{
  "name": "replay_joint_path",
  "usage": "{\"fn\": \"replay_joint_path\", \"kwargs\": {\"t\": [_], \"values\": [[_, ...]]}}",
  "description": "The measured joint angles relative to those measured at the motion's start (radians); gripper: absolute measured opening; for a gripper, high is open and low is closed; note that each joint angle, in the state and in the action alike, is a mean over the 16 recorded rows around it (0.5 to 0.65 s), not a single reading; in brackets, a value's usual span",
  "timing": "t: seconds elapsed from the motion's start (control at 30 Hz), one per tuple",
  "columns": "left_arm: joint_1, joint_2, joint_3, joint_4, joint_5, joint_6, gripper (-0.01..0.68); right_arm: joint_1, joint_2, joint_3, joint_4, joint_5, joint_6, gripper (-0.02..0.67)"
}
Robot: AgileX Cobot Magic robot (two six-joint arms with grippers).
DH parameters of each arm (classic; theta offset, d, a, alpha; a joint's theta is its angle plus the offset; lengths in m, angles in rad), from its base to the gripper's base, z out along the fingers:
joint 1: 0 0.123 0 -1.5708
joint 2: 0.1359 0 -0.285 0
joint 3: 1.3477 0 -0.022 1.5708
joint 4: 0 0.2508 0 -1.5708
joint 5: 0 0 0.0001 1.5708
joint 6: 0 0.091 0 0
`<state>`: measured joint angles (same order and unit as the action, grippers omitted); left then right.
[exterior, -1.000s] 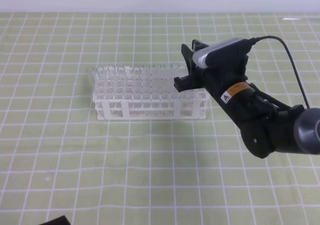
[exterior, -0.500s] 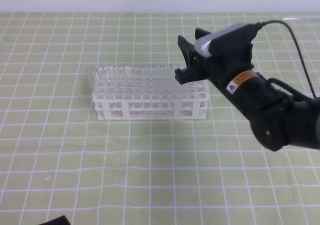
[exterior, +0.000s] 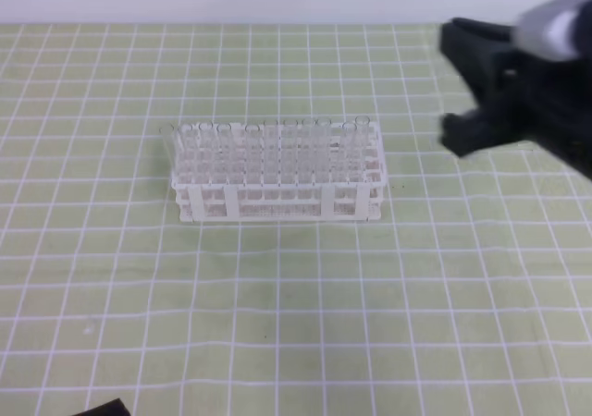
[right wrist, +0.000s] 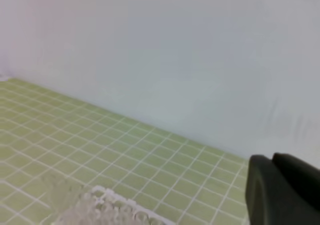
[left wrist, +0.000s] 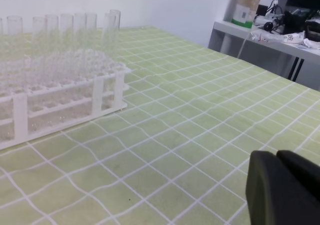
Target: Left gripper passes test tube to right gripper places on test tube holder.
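Quick look at the tube job. The white plastic lattice rack with the square holes sits mid-table on the green checked cloth. It's already packed w/ upright clear glass tubes.

The slender clear glass test tube this task is about isn't in either claw. Best guess is it's one of the ones standing in the rack, but they all look the same, so can't tell which.

The left black two-finger claw is low over the table, well away from the rack, fingers pressed together on nothing. The right black claw is up at the far right edge of the high view, well clear of the rack and badly blurred. Two dark prongs look apart there, but its own wrist cam shows the fingers nearly touching, so can't tell if it's spread or not. No tube in it either way.

Handling, imo: the tube's light and stiff, but it's also slick, thin glass, so easy to drop and easy to crack. Best to pinch it on the straight wall a bit below the rim w/ a soft squeeze. It should stay vertical, since the holes are tight and there are neighbours all round.
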<state>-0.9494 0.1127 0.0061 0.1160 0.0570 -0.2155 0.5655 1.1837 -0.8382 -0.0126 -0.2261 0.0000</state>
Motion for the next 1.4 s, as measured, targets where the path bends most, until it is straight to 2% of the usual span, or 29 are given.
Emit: {"fn": "replay_joint_path", "kwargs": {"t": [0.13,0.37,0.5,0.67,0.8,0.93,1.17,1.4], "values": [[0.0,0.0,0.001,0.0,-0.001,0.0,-0.003,0.0,-0.187,0.037,0.047,0.176,0.0,-0.002],[0.0,0.0,0.001,0.0,-0.001,0.001,-0.003,0.0,-0.464,0.077,0.145,0.474,0.0,-0.014],[0.0,0.0,0.0,0.0,0.0,0.001,-0.003,0.0,-0.568,0.085,0.172,0.614,-0.002,-0.015],[0.0,-0.001,-0.001,0.0,0.002,0.001,-0.003,0.0,-0.637,0.102,0.136,0.719,-0.002,-0.015],[0.0,-0.001,-0.003,0.0,0.004,0.001,-0.003,-0.017,-0.659,0.147,0.064,0.711,0.017,-0.015],[0.0,-0.002,-0.004,0.0,0.006,0.001,-0.003,-0.083,-0.68,0.234,-0.002,0.64,0.047,-0.015],[0.0,-0.002,-0.004,0.0,0.006,0.001,-0.003,-0.289,-0.784,0.466,-0.06,0.452,0.101,-0.015],[0.0,-0.001,-0.002,0.0,0.005,0.001,-0.003,-0.491,-0.993,0.689,-0.045,0.348,0.122,-0.015]]}}
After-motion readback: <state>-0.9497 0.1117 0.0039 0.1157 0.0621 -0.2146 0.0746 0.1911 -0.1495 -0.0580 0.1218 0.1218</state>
